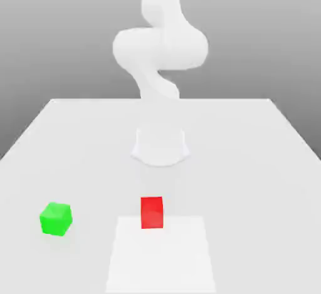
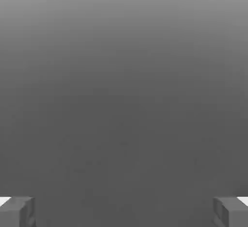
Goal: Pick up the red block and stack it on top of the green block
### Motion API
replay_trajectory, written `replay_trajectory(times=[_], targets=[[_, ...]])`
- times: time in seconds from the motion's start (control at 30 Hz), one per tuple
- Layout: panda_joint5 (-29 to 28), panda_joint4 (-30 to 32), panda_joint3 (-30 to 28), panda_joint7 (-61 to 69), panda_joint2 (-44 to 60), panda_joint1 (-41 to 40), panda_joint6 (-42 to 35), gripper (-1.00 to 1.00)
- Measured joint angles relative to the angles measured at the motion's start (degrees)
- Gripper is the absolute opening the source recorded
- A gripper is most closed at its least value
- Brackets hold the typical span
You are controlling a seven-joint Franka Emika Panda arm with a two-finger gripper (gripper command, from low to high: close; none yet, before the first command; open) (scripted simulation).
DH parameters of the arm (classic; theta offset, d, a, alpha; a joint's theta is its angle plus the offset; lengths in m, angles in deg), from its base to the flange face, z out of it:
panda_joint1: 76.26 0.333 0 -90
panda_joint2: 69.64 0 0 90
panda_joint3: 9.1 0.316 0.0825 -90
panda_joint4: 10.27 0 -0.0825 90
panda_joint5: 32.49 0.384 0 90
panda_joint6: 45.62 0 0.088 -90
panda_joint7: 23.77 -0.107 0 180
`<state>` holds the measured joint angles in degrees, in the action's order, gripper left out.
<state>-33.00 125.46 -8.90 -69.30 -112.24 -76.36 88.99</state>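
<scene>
The grey backdrop (image 1: 263, 36) is the largest thing, shading from pale to dark. Seen from the gripper (image 2: 124, 211), it lies out beyond the open space between the fingers.

The table (image 1: 251, 161) is next, broad and pale, with both blocks resting on it, away from the gripper. The white arm (image 1: 160, 48), which carries the gripper, rises from its base (image 1: 160, 148) on the table and bends above it.

A white patch (image 1: 161, 258) lies flat on the table, also apart from the gripper.

The gripper is open and empty, its two fingers (image 2: 17, 214) standing wide apart with grey between them.

The blocks look about equal in size. The red block (image 1: 152, 212) is clear of the fingers, on the table in front of the base; in the exterior view it overlaps the patch's far edge. The green block (image 1: 56, 219) is likewise clear of the fingers, well apart from the red one towards the exterior view's left, and turned so a corner faces forward. Which direction either block lies from the gripper, I cannot tell.
</scene>
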Motion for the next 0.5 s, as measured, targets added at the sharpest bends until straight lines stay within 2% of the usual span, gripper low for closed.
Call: replay_trajectory(times=[0.5], targets=[[-1.75,29.59,-2.42,4.15,25.2,-0.72,21.32,0.0]])
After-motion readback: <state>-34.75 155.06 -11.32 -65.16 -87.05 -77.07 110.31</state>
